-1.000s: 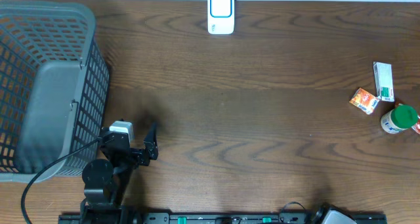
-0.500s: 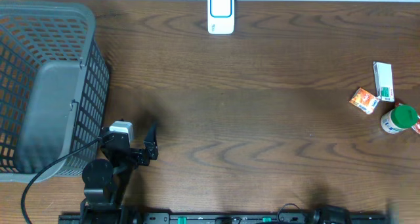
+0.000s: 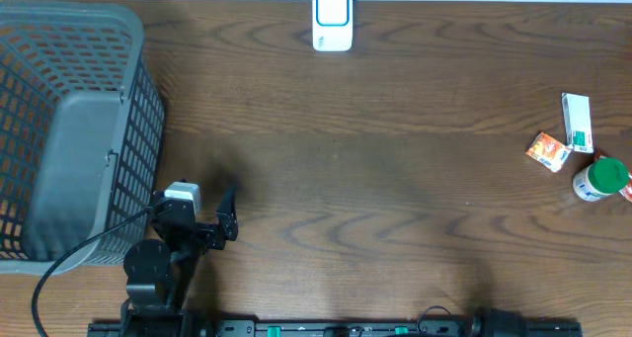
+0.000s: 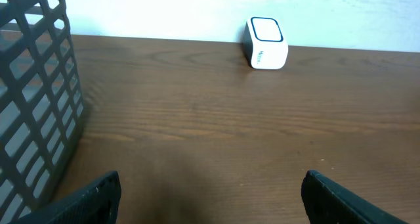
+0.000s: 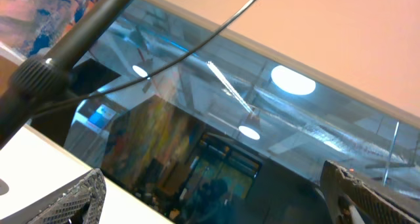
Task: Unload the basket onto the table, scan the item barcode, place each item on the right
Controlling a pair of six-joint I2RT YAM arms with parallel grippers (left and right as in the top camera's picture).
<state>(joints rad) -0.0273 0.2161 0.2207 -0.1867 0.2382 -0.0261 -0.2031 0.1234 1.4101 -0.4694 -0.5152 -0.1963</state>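
Four items lie at the table's right edge: an orange box (image 3: 548,150), a white and green box (image 3: 577,123), a green-lidded bottle (image 3: 600,179) and a red packet partly hidden behind it. No barcode shows on any of them. The white scanner (image 3: 333,19) stands at the far edge in the middle; the left wrist view has the scanner (image 4: 266,43) straight ahead. My left gripper (image 3: 229,214) is held above the table at the near left, far from the items. In its own view the left gripper (image 4: 211,191) is open over bare wood. My right gripper (image 5: 213,184) is open, holds nothing and points up at a ceiling and window.
A large grey mesh basket (image 3: 69,129) fills the left side, and the basket's wall (image 4: 36,112) is close on the left gripper's left. A dark part of the right arm's base (image 3: 499,325) shows at the near edge. Brown wood lies between scanner and items.
The pale part of the right arm at the overhead view's bottom edge has slipped out of sight, leaving a dark stub. The left arm and the items have not moved.
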